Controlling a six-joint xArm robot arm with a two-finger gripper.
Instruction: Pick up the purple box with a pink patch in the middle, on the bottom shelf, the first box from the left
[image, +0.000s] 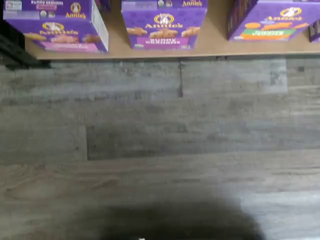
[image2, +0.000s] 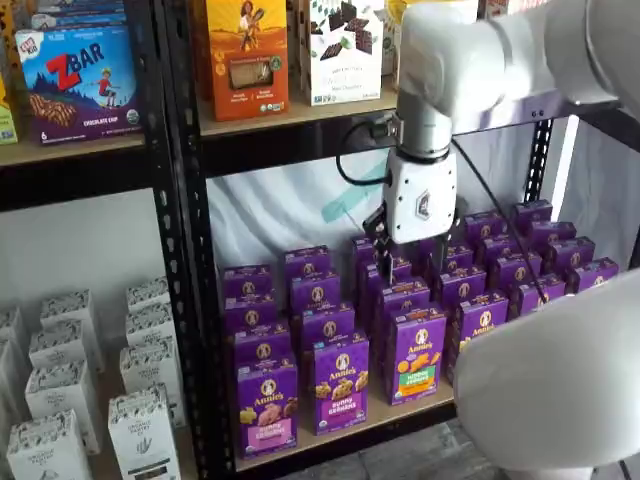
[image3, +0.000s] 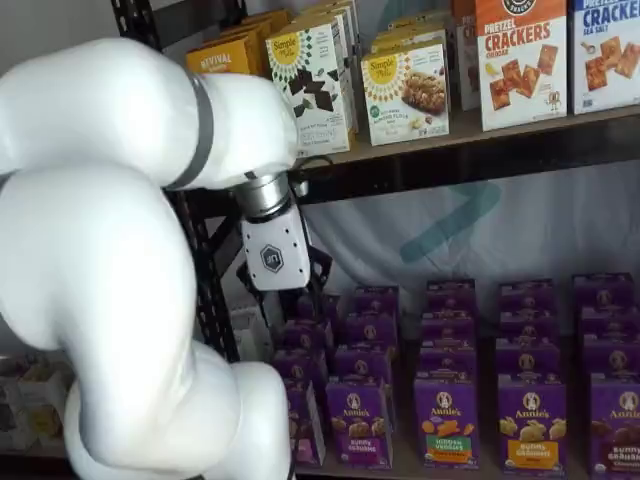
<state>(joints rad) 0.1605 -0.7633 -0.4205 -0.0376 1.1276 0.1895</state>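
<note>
A: Where does the purple box (image2: 266, 407) stand?

B: It stands upright at the front edge of the bottom shelf (image2: 340, 432), near the front left corner, beside the black perforated upright (image2: 188, 300). It is an Annie's carton with a pink band low on its front. In the wrist view the same box (image: 60, 30) is seen at the shelf's front edge, above the grey wooden floor (image: 160, 150).

A: What is next to it?

B: Just beside it, further along the front edge, is a same-size box with a purple band (image2: 341, 382), then a box with a green and orange patch (image2: 418, 356). More purple cartons stand in rows behind them, toward the back of the shelf.

A: And the gripper?

B: The gripper (image2: 388, 262) hangs under the white arm (image2: 500, 60), over the floor in front of the shelf, well apart from the pink-band box and touching nothing. Its black fingers are spread apart and hold no box. In a shelf view its white body (image3: 272, 255) is seen below the upper shelf with cracker cartons (image3: 520, 60).
</note>
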